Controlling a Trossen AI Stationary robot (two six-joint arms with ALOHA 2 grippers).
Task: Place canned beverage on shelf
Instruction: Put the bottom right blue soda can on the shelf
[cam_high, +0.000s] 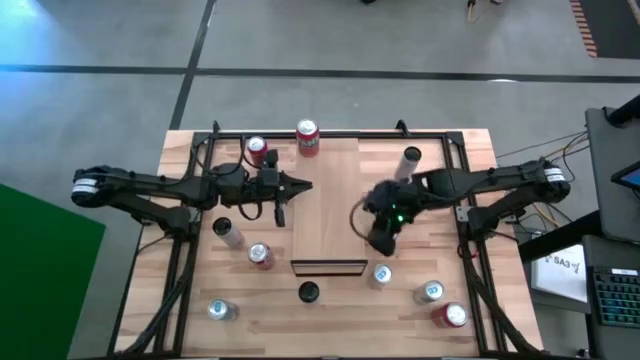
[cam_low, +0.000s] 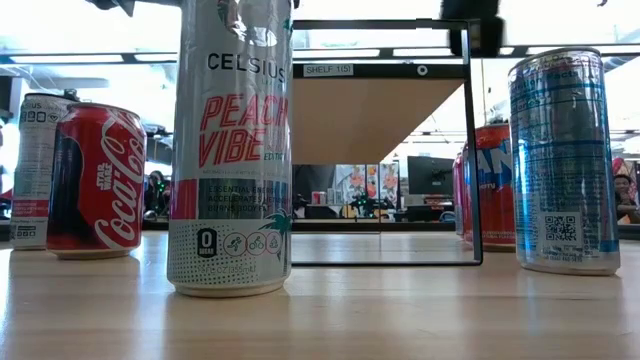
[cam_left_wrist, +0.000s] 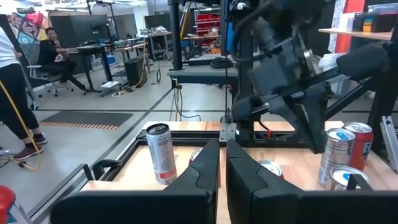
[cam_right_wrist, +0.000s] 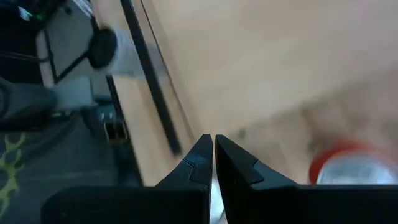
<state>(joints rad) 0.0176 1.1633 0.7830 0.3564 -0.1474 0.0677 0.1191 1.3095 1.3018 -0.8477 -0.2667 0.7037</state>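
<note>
Seen from above, the left gripper (cam_high: 303, 185) hung at about nine o'clock from the table's centre, its fingers pressed together on nothing, tips at the left edge of the shelf (cam_high: 330, 200). A red can (cam_high: 259, 151) stood just beyond that arm at eleven o'clock, and a red can (cam_high: 307, 138) stood at twelve o'clock, on the shelf's far end. A silver can (cam_high: 229, 233) stood at eight o'clock, a red-and-silver can (cam_high: 260, 255) beside it, and another silver can (cam_high: 220, 310) sat at seven o'clock near the table's front. The shelf ran down the middle from twelve toward six, its dark-edged short end nearest the front, with a black-topped can (cam_high: 309, 292) just past that end. The right gripper (cam_high: 383, 240) hovered over the shelf's right edge at four o'clock, fingers closed and empty. A tall pale can (cam_high: 409, 163) stood at two o'clock; three cans (cam_high: 431, 292) clustered at five o'clock.
</note>
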